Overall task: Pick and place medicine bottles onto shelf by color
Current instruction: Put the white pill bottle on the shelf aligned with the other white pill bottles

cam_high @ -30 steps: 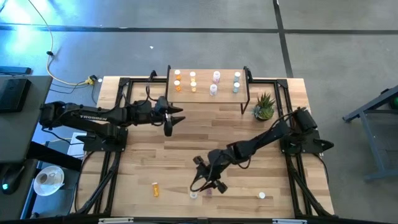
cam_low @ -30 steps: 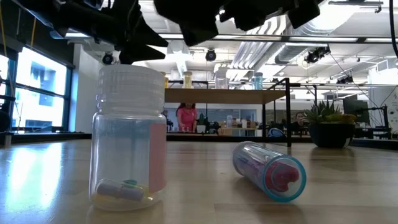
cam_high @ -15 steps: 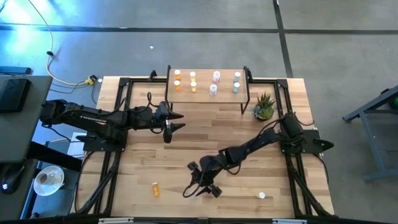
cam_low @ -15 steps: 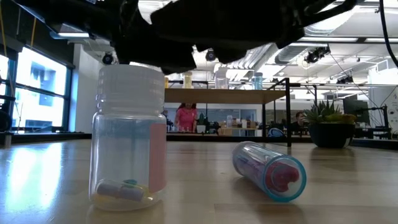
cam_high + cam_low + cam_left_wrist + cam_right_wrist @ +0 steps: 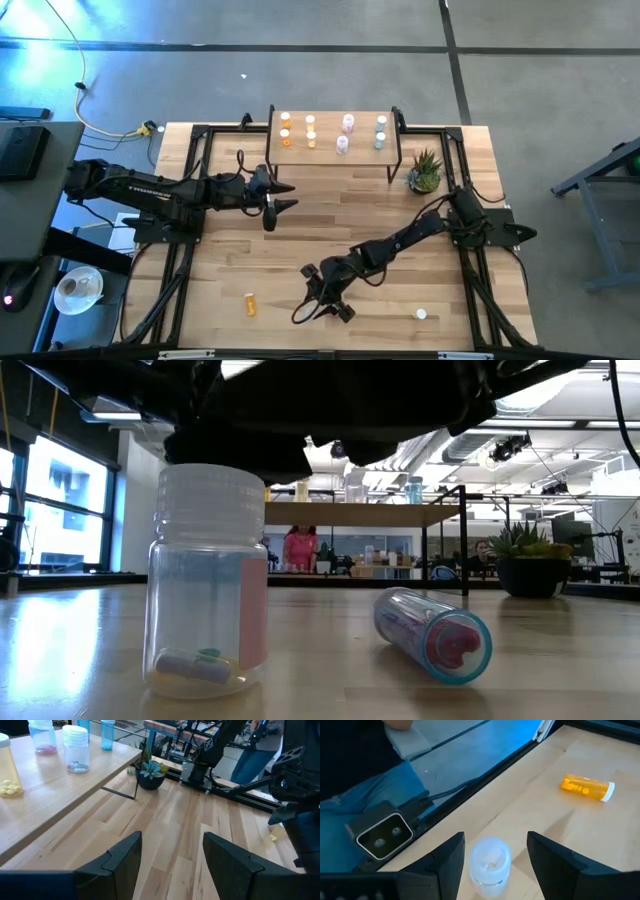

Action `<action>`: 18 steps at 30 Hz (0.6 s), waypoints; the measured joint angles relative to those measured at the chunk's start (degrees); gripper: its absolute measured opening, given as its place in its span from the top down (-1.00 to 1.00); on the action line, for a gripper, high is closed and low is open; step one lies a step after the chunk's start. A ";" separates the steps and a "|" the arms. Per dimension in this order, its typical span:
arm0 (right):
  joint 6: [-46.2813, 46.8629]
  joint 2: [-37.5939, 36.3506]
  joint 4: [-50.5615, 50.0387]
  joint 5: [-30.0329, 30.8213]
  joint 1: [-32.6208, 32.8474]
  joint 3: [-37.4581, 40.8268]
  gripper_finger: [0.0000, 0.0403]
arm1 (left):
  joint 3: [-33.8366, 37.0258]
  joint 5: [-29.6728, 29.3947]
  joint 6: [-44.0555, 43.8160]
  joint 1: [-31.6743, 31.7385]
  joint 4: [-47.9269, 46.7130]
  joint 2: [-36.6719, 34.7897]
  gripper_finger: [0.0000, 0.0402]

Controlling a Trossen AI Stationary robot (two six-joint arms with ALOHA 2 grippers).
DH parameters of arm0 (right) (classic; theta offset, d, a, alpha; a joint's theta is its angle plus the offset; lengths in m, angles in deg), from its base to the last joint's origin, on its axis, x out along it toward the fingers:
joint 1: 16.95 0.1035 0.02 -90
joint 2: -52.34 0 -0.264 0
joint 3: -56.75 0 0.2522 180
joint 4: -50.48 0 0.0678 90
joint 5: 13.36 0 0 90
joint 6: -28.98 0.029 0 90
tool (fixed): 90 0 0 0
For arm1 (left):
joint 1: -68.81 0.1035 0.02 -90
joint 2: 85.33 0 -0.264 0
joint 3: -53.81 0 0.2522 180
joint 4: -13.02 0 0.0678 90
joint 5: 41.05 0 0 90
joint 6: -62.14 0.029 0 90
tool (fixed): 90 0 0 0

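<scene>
- The right pincer hangs released over an upright clear bottle at the tabletop's near edge; the ribbed white cap sits squarely between its dark fingers.
- This looks like the pick step: next it likely needs to drop straight down and clench on smooth round plastic, which could slip.
- Just beside it, a second clear bottle lies on its side.
- Farther off lies an orange bottle, also tipped over.
- The left pincer waits released over pale planks.
- Beyond, the wooden shelf on thin black legs carries sorted bottles.
</scene>
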 joint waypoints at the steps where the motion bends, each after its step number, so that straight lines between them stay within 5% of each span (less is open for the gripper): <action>1: 0.01 0.00 -0.33 0.04 0.05 0.00 -0.02 | 0.00 -0.18 0.02 -0.02 0.00 0.00 0.00; 18: 1.03 3.19 3.14 -2.56 0.26 0.11 -0.02 | 0.00 -1.46 0.20 0.00 0.07 0.00 0.00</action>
